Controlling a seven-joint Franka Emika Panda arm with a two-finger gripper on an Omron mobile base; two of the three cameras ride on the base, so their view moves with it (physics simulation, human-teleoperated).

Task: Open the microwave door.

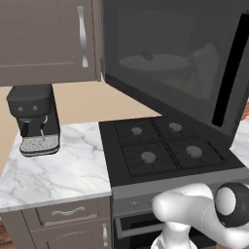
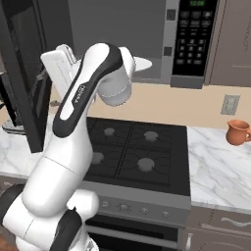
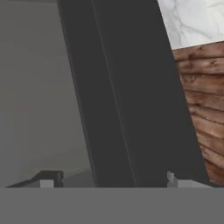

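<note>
In the left base view, the microwave door (image 1: 170, 58) fills the upper right, from twelve to three o'clock, swung well out over the stove (image 1: 165, 146). Through its tinted window you can make out a pale plate (image 1: 154, 62) inside. A coffee machine (image 1: 34, 119) sits on the counter (image 1: 58, 170) at nine o'clock.

In the right base view, the door (image 2: 22, 73) stands edge-on at ten o'clock, and the microwave (image 2: 147, 39) gapes open at twelve, its button panel (image 2: 193, 34) at one o'clock. The arm (image 2: 83, 103) reaches left towards the door's inner face. A brown mug (image 2: 238, 131) rests at three o'clock.

In the hand view, the door's dark edge (image 3: 127, 96) runs from twelve to six o'clock between the two fingertips (image 3: 178, 181), but the gripper (image 3: 113, 183) is on the door's inner side, spread wide. You cannot tell whether it touches the edge. The door looks only partly open; finish with a gentle sweep along the hinge arc, then back straight off.
</note>
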